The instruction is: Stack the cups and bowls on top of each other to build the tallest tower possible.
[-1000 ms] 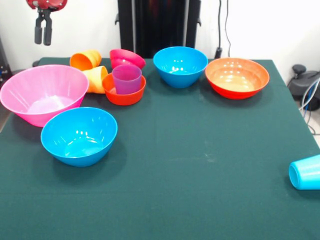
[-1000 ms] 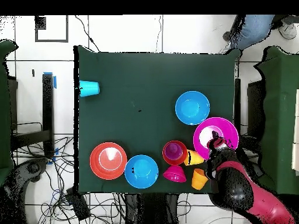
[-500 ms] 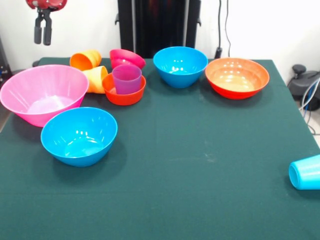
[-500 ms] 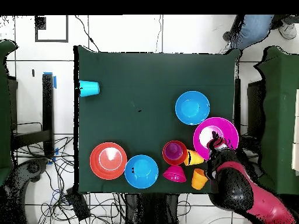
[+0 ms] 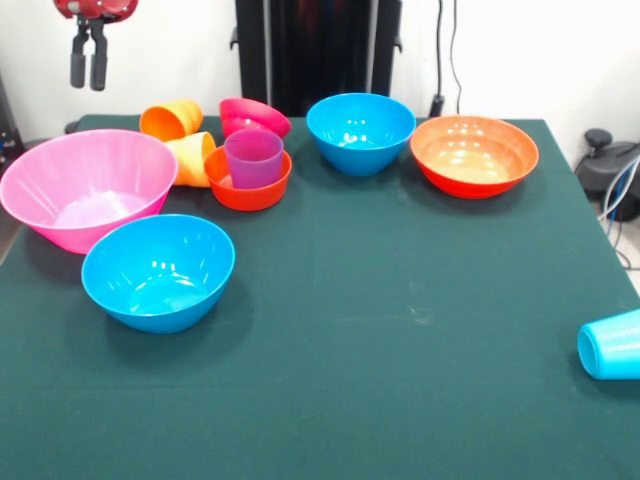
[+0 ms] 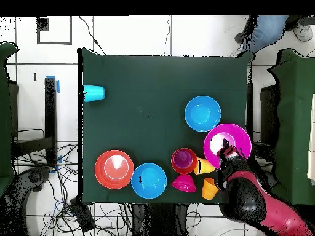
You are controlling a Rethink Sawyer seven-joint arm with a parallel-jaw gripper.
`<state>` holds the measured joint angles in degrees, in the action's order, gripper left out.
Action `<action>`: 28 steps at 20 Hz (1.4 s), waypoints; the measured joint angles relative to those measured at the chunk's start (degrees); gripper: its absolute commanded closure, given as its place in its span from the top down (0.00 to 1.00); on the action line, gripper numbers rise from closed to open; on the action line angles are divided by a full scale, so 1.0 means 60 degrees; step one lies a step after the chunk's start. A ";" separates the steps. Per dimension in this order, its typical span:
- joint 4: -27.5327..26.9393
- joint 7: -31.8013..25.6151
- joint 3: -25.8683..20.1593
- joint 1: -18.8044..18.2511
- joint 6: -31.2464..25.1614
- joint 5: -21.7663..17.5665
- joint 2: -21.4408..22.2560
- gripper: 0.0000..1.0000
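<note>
My gripper [image 5: 87, 66] hangs high above the table's far left corner, open and empty, over the back rim of the large pink bowl [image 5: 85, 185]. In the overhead view the gripper [image 6: 226, 149] sits over that pink bowl [image 6: 239, 131]. The purple cup [image 5: 253, 157] stands upright inside the small orange bowl [image 5: 248, 190]. Behind them the small magenta bowl [image 5: 254, 117] is tipped over, and the orange cup [image 5: 172, 119] and yellow-orange cup [image 5: 192, 157] lie on their sides. One blue bowl [image 5: 158, 270] stands near the pink one, another [image 5: 360, 130] at the back beside the wide orange-red bowl [image 5: 473, 155]. The light blue cup [image 5: 610, 345] lies alone at the right edge.
The green cloth table [image 5: 400, 330] carries all the pieces. Cables [image 5: 620, 190] hang off its right side. A person's leg [image 6: 264, 31] shows beyond the far corner in the overhead view.
The gripper has barely shifted sideways; no cup or bowl has moved.
</note>
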<state>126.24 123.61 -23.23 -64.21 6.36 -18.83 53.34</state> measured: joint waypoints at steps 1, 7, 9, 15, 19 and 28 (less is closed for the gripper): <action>-0.0001 0.0000 0.0000 0.0000 0.0000 0.0000 0.0001 1.00; -0.0003 0.0000 -0.0004 0.0000 -0.0060 0.0000 0.0027 1.00; -0.0013 0.0000 -0.0003 0.0005 -0.0207 0.0000 0.0070 1.00; -0.0070 0.0000 0.0004 0.0132 -0.0758 -0.0002 0.0209 1.00; -0.0091 0.0000 0.0136 0.0565 -0.0924 0.0000 0.0428 1.00; -0.0030 0.0000 0.0344 0.2104 -0.1336 0.0879 0.1535 1.00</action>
<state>126.06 123.61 -21.17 -51.59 -1.65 -13.56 62.55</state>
